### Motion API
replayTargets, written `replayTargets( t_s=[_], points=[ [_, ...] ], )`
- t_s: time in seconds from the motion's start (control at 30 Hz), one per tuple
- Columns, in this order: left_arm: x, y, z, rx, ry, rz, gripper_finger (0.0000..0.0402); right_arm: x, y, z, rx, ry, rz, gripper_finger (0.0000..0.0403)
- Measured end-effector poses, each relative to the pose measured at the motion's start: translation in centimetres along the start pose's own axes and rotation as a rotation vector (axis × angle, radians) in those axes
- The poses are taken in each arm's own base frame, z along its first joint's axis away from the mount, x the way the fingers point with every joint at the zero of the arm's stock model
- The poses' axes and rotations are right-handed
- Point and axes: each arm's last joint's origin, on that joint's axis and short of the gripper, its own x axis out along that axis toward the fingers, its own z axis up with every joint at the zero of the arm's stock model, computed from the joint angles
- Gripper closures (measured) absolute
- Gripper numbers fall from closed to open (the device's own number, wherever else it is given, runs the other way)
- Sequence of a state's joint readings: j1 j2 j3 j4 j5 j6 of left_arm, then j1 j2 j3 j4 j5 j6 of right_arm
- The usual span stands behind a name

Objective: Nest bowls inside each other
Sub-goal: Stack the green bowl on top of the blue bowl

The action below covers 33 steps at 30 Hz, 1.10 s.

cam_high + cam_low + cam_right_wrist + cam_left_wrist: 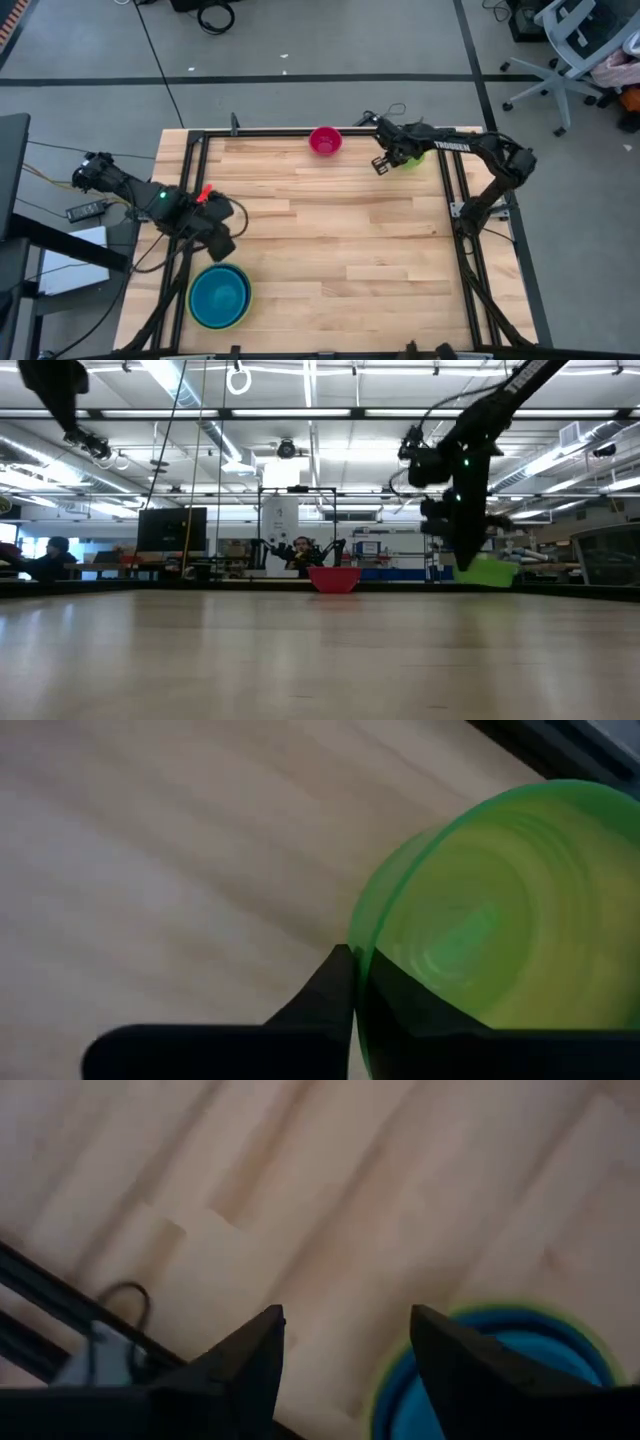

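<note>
A small green bowl (413, 157) sits at the table's far right, and my right gripper (398, 159) is shut on its rim. The magenta-pink bowl (325, 140) stands on its base at the far edge, near the middle. A stack of bowls (220, 296) stands at the near left: a teal one inside a light blue one inside a lime green one. My left gripper (345, 1345) hangs open above the table just on the far side of that stack (500, 1370), touching nothing. My right gripper pinches the small green bowl's rim (358, 955), with one finger (325, 985) outside the wall and the other inside the bowl. The fingers come steeply from above. In the low view the bowl (490, 572) looks tilted; I cannot tell whether its base is on the table.
Black frame rails (200, 150) run along the table's left, far and right edges. A cable (125, 1300) lies by the left rail. The middle of the wooden table (340, 240) is bare. People sit in the room beyond the far edge.
</note>
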State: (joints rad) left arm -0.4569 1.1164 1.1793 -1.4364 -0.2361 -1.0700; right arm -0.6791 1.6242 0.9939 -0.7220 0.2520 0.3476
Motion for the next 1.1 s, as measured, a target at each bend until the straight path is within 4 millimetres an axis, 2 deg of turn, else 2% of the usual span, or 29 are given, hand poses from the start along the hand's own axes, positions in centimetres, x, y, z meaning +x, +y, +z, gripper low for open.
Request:
replayTargets(
  t_s=[0.17, 0.37, 0.5, 0.57, 0.67, 0.87, 0.97, 1.1],
  points=[
    [0.5, 1.5, 2.2, -0.022, -0.065, 0.076, 0.0182, -3.9, 4.3, -1.6, -0.185, -0.134, 0.175, 0.0394],
    [1.1, 3.3, 6.2, -0.102, -0.212, 0.074, 0.0182, -7.9, 10.5, -5.1, -0.51, -0.345, 0.336, 0.0394],
    [1.0, 4.4, 9.3, -0.208, -0.382, 0.014, 0.0182, -8.9, 13.9, -8.0, -0.746, -0.463, 0.303, 0.0394],
    [1.1, 4.7, 10.9, -0.256, -0.459, -0.027, 0.0182, -9.0, 15.2, -9.2, -0.82, -0.51, 0.253, 0.0394],
    [1.7, 4.5, 13.0, -0.225, -0.517, -0.099, 0.0182, -9.0, 16.8, -10.5, -0.879, -0.568, 0.228, 0.0394],
    [4.4, 3.0, 15.6, -0.161, -0.498, -0.196, 0.0182, -9.8, 20.7, -11.0, -0.999, -0.623, 0.237, 0.0394],
    [5.3, 2.6, 16.0, -0.154, -0.454, -0.231, 0.0182, -10.2, 23.0, -10.4, -1.065, -0.648, 0.23, 0.0395],
    [5.3, 2.5, 15.9, -0.153, -0.448, -0.254, 0.0182, -10.5, 25.4, -9.5, -1.075, -0.664, 0.23, 0.0395]
  ],
)
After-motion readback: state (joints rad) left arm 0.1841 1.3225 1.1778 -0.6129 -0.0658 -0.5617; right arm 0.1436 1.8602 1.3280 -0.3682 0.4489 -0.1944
